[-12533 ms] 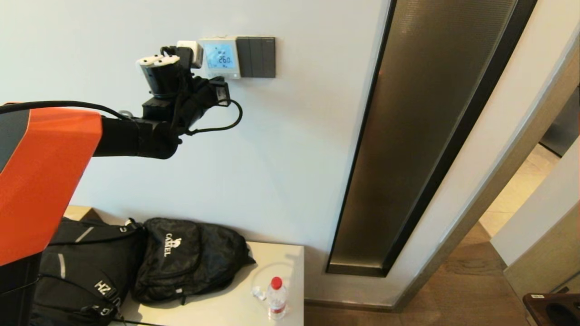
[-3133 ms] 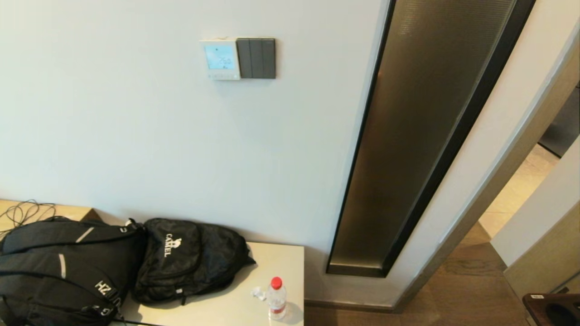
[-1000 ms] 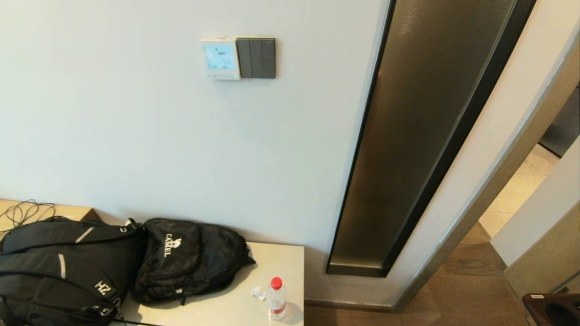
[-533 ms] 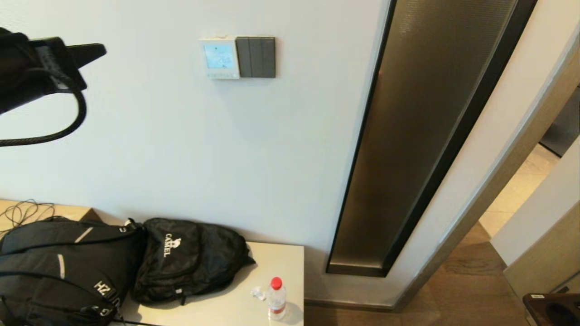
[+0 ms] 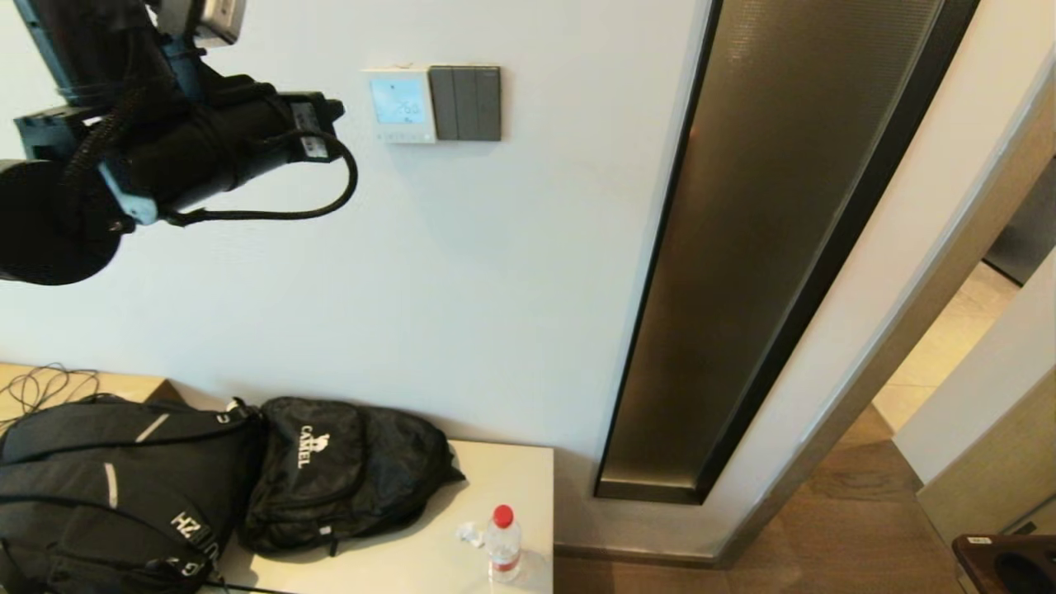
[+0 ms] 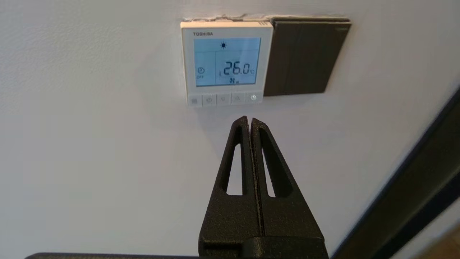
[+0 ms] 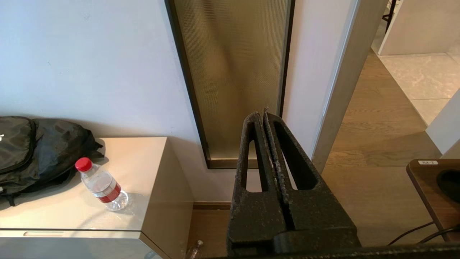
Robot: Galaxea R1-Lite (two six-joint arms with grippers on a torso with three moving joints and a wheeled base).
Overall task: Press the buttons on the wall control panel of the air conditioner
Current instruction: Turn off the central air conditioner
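The white wall control panel (image 5: 399, 105) hangs high on the wall, its screen lit light blue and reading 26.0 in the left wrist view (image 6: 226, 63). The row of small pale buttons (image 6: 223, 99) runs along its lower edge and also shows in the head view (image 5: 402, 137). My left gripper (image 5: 337, 107) is raised to the left of the panel at about its height, apart from it. In the left wrist view the left gripper (image 6: 250, 119) is shut and empty, its tip just under the buttons and short of the wall. My right gripper (image 7: 263, 115) is shut, empty and parked low.
A dark grey three-rocker switch plate (image 5: 467, 103) adjoins the panel's right side. A tall bronze glass panel (image 5: 767, 247) stands to the right. Below, a low cabinet (image 5: 503, 470) carries two black backpacks (image 5: 346, 470) and a water bottle (image 5: 503, 540).
The left arm, at the left edge of the head view one second ago, has come further in from the left and swung right towards the panel. The panel and the cabinet's things have not moved.
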